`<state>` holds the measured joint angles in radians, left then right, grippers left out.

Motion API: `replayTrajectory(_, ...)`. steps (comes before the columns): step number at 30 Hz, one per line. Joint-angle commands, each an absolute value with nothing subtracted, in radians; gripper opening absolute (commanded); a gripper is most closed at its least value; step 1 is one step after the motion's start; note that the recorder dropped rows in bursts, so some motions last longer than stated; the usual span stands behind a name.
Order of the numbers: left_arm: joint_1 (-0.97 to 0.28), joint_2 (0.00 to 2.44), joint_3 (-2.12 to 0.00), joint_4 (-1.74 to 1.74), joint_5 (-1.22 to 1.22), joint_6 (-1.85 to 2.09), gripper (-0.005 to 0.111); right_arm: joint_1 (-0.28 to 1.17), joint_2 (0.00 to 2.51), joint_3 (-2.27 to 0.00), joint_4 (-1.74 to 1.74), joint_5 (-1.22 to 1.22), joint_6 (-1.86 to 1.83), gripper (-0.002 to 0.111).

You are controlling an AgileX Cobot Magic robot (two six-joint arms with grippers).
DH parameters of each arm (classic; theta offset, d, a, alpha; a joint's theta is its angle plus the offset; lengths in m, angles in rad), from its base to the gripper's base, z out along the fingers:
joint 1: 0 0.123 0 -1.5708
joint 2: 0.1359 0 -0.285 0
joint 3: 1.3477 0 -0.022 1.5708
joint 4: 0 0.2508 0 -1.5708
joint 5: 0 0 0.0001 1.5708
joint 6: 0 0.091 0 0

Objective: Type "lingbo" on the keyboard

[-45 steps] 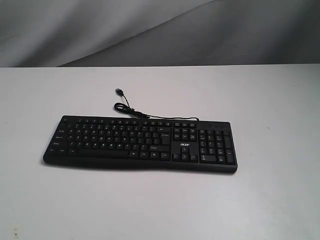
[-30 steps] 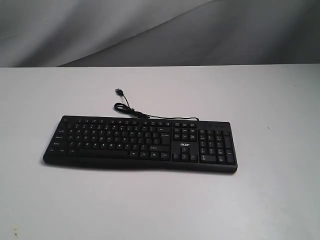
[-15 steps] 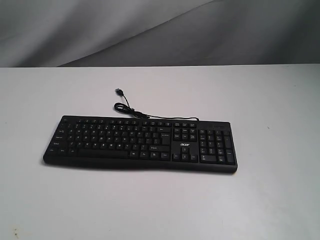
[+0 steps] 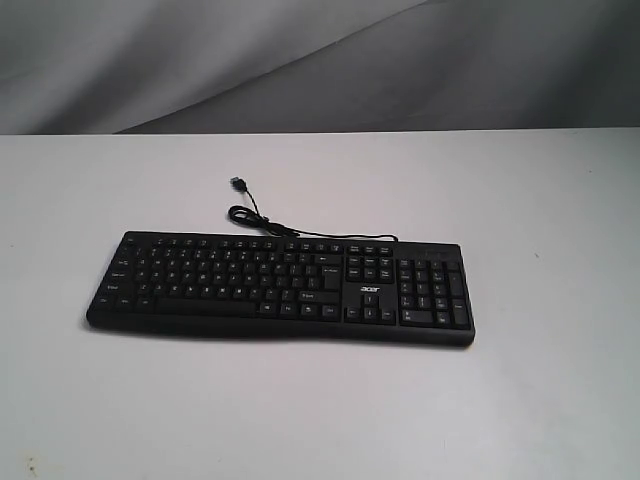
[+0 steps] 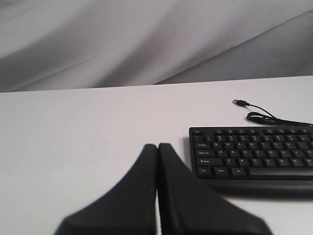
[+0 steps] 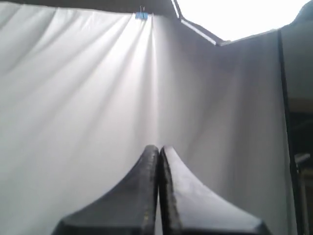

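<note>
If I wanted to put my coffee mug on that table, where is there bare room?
Bare table lies between the keyboard and the camera-side edge, and in wide strips off both its short ends. On the far side, the looped cable takes the middle; the corners there are free.

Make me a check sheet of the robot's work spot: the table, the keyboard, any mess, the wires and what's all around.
Surface: white table, flat and plain.
Job's things: black keyboard lying flat, nothing touching it.
Clutter: nothing seen.
Grippers: left end effector shut, short of the keyboard's end; right end effector shut, facing the backdrop.
Cables: thin black cable looped behind the keyboard, its USB plug loose on the table.
Surroundings: grey cloth backdrop; blue clip at its top.
</note>
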<state>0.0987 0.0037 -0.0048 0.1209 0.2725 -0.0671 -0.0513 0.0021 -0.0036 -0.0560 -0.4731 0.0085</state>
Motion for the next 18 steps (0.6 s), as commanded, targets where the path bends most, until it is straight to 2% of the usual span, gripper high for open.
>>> replayTrajectory(1, 0.100, 0.000, 0.000, 0.117, 0.266, -0.069, 0.001, -0.059, 0.000, 0.000, -0.067, -0.687, 0.233, 0.000)
replayTrajectory(3, 0.100, 0.000, 0.000, 0.117, 0.266, -0.069, 0.001, -0.059, 0.000, 0.000, -0.067, -0.720, 0.374, 0.000)
replayTrajectory(5, 0.100, 0.000, 0.000, 0.117, 0.266, -0.069, 0.001, -0.059, 0.000, -0.002, -0.073, -0.704, 0.343, 0.000)
replayTrajectory(10, 0.100, 0.000, 0.000, 0.117, 0.266, -0.069, 0.001, -0.059, 0.024, -0.147, -0.076, -0.369, 0.336, 0.000)
replayTrajectory(14, 0.100, 0.000, 0.000, 0.117, 0.266, -0.069, 0.001, -0.059, 0.204, -0.232, -0.080, -0.274, 0.348, 0.000)
replayTrajectory(18, 0.100, 0.000, 0.000, 0.117, 0.266, -0.069, 0.001, -0.059, 0.468, -0.356, -0.093, -0.079, 0.360, 0.000)
